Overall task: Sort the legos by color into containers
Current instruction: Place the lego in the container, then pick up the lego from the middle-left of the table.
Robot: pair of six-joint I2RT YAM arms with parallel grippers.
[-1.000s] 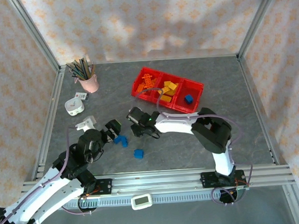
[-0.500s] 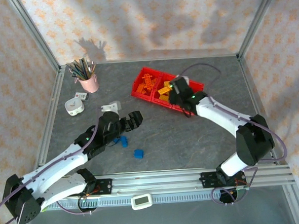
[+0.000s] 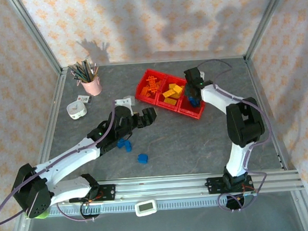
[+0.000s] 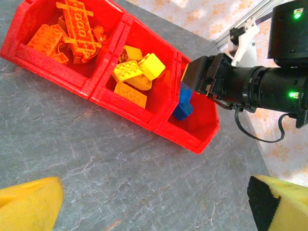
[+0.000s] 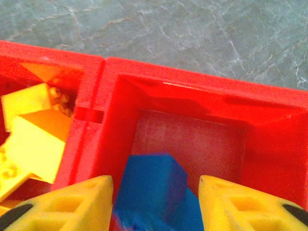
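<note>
Blue lego (image 5: pixel 151 185) between right gripper (image 5: pixel 156 198) jaws

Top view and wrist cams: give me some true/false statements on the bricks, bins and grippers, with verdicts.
1. Three loose blue bricks lie on the table. True.
2. The middle bin holds blue bricks. False: it holds yellow bricks.
3. The right gripper is over the right-hand bin, with a blue brick between its fingers. True.
4. The left gripper grips an orange brick. False: its fingers are wide apart with nothing between them.
5. The pink cup of pencils stands inside a bin. False: it stands on the table.
</note>
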